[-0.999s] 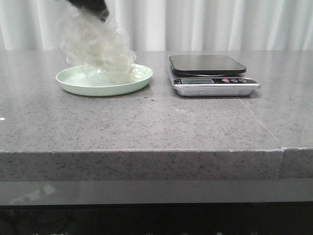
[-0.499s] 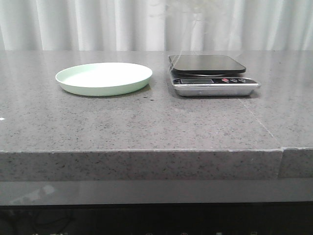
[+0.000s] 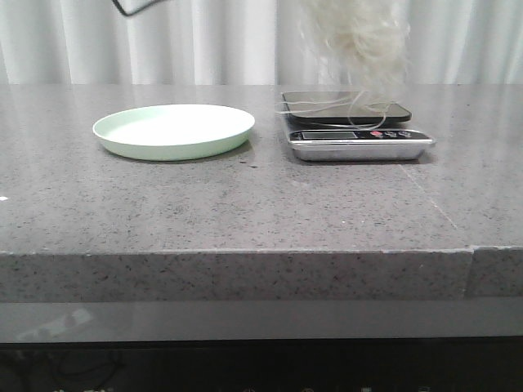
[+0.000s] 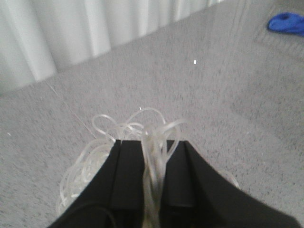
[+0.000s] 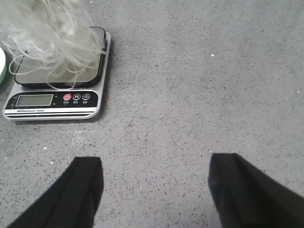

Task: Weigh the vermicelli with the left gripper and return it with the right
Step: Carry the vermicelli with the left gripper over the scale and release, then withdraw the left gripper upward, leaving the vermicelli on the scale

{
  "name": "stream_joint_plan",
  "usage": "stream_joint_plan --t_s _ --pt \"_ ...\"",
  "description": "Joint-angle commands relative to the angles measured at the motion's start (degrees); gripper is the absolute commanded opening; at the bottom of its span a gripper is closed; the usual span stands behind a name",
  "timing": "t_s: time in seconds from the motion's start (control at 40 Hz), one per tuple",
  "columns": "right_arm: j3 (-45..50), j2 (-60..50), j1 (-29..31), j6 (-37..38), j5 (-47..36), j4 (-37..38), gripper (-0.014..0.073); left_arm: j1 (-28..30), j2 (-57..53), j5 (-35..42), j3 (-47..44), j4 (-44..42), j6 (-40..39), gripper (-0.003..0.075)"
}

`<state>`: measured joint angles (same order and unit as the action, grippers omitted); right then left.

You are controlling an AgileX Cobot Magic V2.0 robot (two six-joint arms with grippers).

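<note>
We note a grey speckled stone table (image 3: 245,204) running the full width of the scene, with white curtains (image 3: 221,41) behind its far edge. On the left part of the table lies a pale green plate (image 3: 173,131), with nothing on it. To its right, near but apart, stands a kitchen scale (image 3: 351,124) with a dark weighing platform and a silver front panel carrying a display and buttons.

The vermicelli (image 3: 357,45) hangs above the scale as a loose whitish tangle; its lowest strands trail onto the dark platform, while the bulk remains raised.

In the left wrist view we record the left gripper (image 4: 153,183) with its black fingers (image 4: 128,180) drawn close together, pinching a bundle of strands between them; loops spread out past the fingertips.

The right gripper (image 5: 154,190) is spread wide, its two dark fingertips well apart over bare table on the near right of the scale, grasping nothing.

A small blue object (image 4: 286,23) lies on the table in the left wrist view; we cannot tell what it is.
</note>
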<state>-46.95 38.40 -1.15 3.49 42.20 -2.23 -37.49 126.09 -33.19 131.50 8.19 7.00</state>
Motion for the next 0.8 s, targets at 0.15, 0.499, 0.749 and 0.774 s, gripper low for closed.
stream_joint_plan --t_s 0.15,0.499,0.749,0.774 --pt "-1.38 0.48 0.25 -0.44 -3.33 0.05 0.0582 -0.40 -0.90 4.24 2.46 1.64 -0.17 0.0273" --pt "-1.38 0.48 0.25 -0.44 -3.33 0.05 0.0582 -0.15 -1.53 3.37 2.46 0.72 -0.17 0.0430" --pt "-1.38 0.48 0.25 -0.44 -3.33 0.05 0.0582 -0.15 -8.60 -1.26 2.46 -3.98 -0.17 0.0430" --pt "-1.38 0.48 0.25 -0.44 -3.33 0.05 0.0582 -0.15 -9.37 -2.00 2.46 -4.23 -0.17 0.0430"
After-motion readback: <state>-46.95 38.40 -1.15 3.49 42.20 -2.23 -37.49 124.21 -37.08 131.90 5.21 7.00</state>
